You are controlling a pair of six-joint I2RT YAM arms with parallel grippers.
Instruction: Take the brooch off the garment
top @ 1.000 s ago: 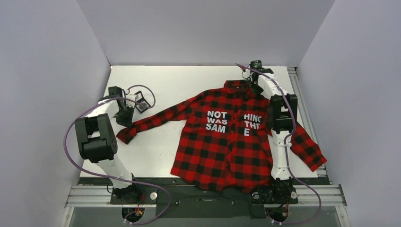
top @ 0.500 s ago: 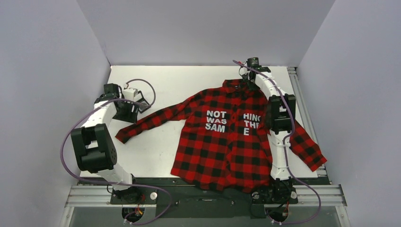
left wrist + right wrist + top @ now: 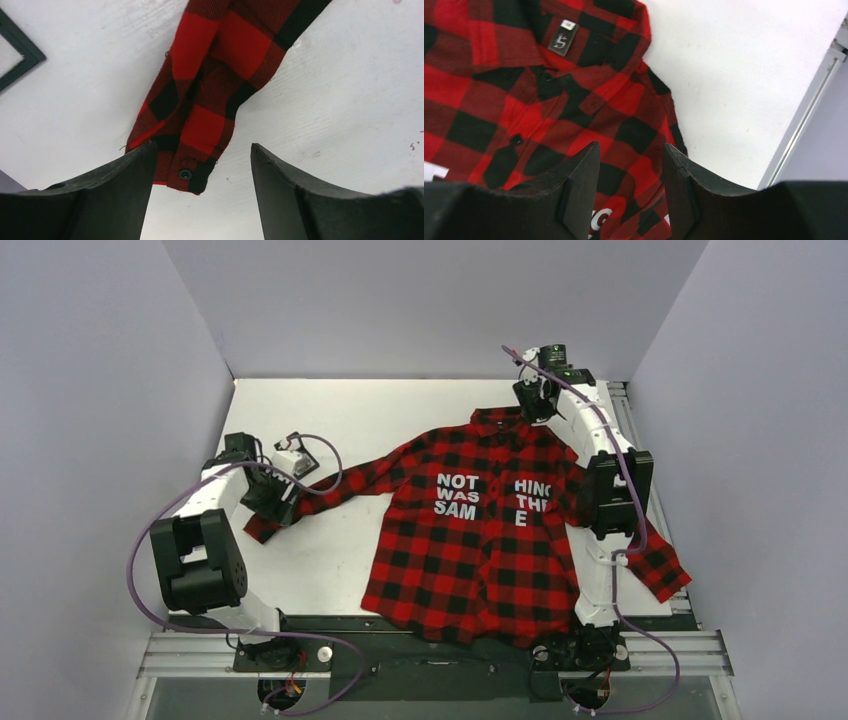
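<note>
The garment (image 3: 470, 540), a red-and-black check shirt with white letters, lies spread flat on the white table. No brooch shows in any view. My left gripper (image 3: 278, 495) hangs open over the end of the left sleeve. In the left wrist view the cuff (image 3: 197, 165) with its black button (image 3: 185, 174) lies between the fingers of the left gripper (image 3: 203, 146), untouched. My right gripper (image 3: 535, 402) is open above the collar. In the right wrist view the right gripper (image 3: 631, 145) hovers over the shoulder cloth, below the collar label (image 3: 560, 40).
A black square frame lies on the table (image 3: 350, 420) beside the left sleeve. A metal rail (image 3: 804, 120) runs along the table's right edge. Grey walls close in the left, back and right sides.
Both grippers have opened from shut. The left one has moved toward the sleeve cuff. The right arm has lifted and swung slightly back and right of the collar.
</note>
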